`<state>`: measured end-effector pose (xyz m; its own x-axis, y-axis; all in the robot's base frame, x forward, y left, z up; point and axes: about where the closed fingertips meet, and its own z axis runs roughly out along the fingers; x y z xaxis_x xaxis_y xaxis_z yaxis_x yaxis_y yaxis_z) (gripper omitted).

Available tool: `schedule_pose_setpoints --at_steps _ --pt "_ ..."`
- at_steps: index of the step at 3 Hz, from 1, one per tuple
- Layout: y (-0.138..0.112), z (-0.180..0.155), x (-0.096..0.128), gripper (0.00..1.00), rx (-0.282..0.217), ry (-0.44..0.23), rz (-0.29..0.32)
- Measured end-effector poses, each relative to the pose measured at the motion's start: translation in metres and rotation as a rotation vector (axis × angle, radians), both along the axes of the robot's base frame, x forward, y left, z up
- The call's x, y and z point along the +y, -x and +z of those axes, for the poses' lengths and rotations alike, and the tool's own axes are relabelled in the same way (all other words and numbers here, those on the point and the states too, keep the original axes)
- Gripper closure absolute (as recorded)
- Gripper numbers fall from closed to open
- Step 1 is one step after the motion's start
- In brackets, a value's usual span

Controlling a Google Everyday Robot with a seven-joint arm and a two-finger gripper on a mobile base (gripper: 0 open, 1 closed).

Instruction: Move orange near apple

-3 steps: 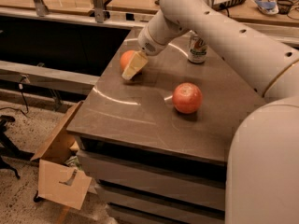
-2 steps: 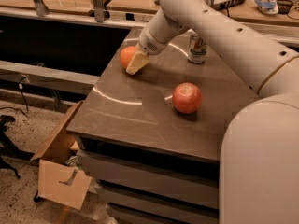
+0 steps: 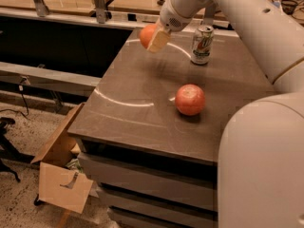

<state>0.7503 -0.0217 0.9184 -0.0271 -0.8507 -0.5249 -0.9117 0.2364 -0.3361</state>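
The orange (image 3: 147,35) is a small bright orange ball held in my gripper (image 3: 155,39), lifted above the far left part of the brown table (image 3: 133,103). The gripper's tan fingers (image 3: 159,40) are shut on the orange and cover its right side. The apple (image 3: 190,99) is a larger reddish-pink ball resting on the table right of centre, well apart from the orange, nearer to me and to the right. My white arm (image 3: 247,18) reaches in from the upper right.
A soda can (image 3: 202,44) stands upright at the far right of the table, just right of the gripper. An open cardboard box (image 3: 61,170) sits on the floor at the table's left. A dark shelf and rails run behind the table.
The gripper has lifted the orange off the table and carried it up and slightly right, towards the can. The apple has not moved.
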Motion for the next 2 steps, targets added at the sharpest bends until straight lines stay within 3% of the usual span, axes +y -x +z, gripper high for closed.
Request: schedule_pose_setpoints --at_steps 1,2 --pt "0.012 0.001 -0.077 1.00 0.018 0.183 -0.004" --pt "0.037 -0.007 -0.125 1.00 0.073 0.307 0.042"
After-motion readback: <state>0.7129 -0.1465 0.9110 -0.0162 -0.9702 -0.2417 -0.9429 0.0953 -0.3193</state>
